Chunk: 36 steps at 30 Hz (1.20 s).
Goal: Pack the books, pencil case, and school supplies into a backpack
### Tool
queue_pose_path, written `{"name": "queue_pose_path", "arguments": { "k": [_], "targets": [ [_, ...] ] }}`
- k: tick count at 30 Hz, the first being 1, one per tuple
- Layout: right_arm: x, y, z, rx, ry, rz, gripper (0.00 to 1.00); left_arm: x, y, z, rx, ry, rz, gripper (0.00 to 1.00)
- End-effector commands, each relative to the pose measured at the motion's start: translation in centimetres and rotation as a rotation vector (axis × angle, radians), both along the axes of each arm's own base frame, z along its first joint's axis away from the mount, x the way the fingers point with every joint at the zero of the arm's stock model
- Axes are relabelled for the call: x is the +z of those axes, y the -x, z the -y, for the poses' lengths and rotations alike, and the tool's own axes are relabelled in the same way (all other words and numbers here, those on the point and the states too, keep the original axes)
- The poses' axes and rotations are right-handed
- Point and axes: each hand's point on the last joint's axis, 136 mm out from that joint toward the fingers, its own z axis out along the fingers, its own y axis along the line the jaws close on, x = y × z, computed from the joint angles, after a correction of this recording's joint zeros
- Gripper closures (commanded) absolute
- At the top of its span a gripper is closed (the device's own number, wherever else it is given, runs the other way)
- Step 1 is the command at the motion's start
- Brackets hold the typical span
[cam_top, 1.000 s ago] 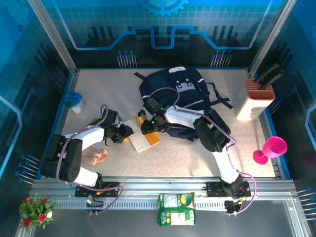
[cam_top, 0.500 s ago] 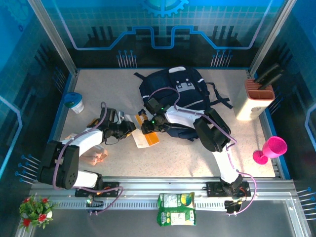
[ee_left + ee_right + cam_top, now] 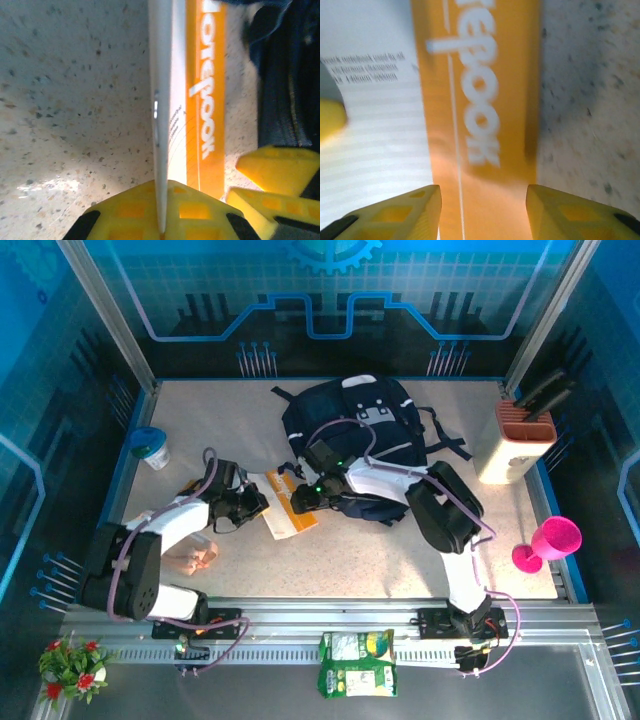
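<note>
**A:** Wide shot from above, biggest first: 1 speckled counter [image 3: 350,565], and 1 navy backpack [image 3: 350,425] lying at the back of it, with a white patch on top and dark straps trailing off to the right.

**B:** 2 arms reach in from the near rail. On the right side I count 1 knife block [image 3: 515,445] and 1 pink goblet [image 3: 548,540]. Far left there's 1 blue-lidded cup [image 3: 150,448].

**A:** And 1 notebook [image 3: 288,518], tilted with its left edge off the counter just in front of the backpack's left corner, with both arms meeting over it.

**B:** On the left wrist camera, the left fingers [image 3: 150,210] are pinched closed on the notebook's [image 3: 205,100] white edge, which runs straight into the yellow pads. The dark backpack fabric [image 3: 285,75] sits just to the right.

**A:** The right wrist camera shows the right fingers [image 3: 395,212] spread apart with nothing clamped. The notebook's [image 3: 480,100] orange band lies in the gap between the 2 tips.

**B:** From above, the left fingers [image 3: 256,506] are at the notebook's left edge and the right fingers [image 3: 300,500] at its far right part.

**A:** As for looks, it's a thin white cover with faint ruled lines, 1 broad orange strip and "notebook" in white letters.
</note>
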Motion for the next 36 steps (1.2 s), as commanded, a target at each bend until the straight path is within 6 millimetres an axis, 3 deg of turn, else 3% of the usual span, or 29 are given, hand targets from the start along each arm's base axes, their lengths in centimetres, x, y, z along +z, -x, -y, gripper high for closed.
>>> {"name": "queue_pose_path", "arguments": {
  "k": [1, 7, 12, 15, 16, 20, 26, 32, 36],
  "targets": [
    [6.9, -1.7, 0.5, -0.045, -0.176, 0.119, 0.45, 3.4, -0.8, -1.8, 0.060, -0.085, 0.089, 1.00],
    [12.8, -2.7, 4.4, -0.160, -0.376, 0.212, 0.31, 10.5, -2.7, -1.7, 0.125, -0.013, 0.299, 1.00],
    [16.9, -3.4, 8.9, -0.300, -0.559, 0.300, 0.18, 16.6, -5.8, 1.1, 0.146, 0.204, 0.475, 1.00],
    [19.1, -3.7, 11.1, -0.380, -0.649, 0.323, 0.12, 19.3, -7.4, 3.7, 0.132, 0.316, 0.550, 1.00],
    [18.9, -3.6, 11.7, -0.406, -0.668, 0.311, 0.10, 19.8, -7.9, 4.5, 0.129, 0.344, 0.562, 1.00],
    [19.8, -4.1, 13.4, -0.503, -0.788, 0.268, 0.05, 21.4, -9.8, 8.0, 0.149, 0.494, 0.609, 1.00],
    [18.1, -5.3, 15.4, -0.667, -0.903, 0.111, 0.05, 22.5, -12.2, 12.2, 0.148, 0.673, 0.626, 1.00],
    [16.7, -6.3, 15.7, -0.720, -0.958, 0.034, 0.07, 21.4, -13.3, 15.2, 0.133, 0.750, 0.573, 1.00],
    [16.8, -7.3, 15.4, -0.711, -0.998, 0.034, 0.16, 20.6, -13.3, 16.7, 0.118, 0.773, 0.540, 1.00]
  ]
}}
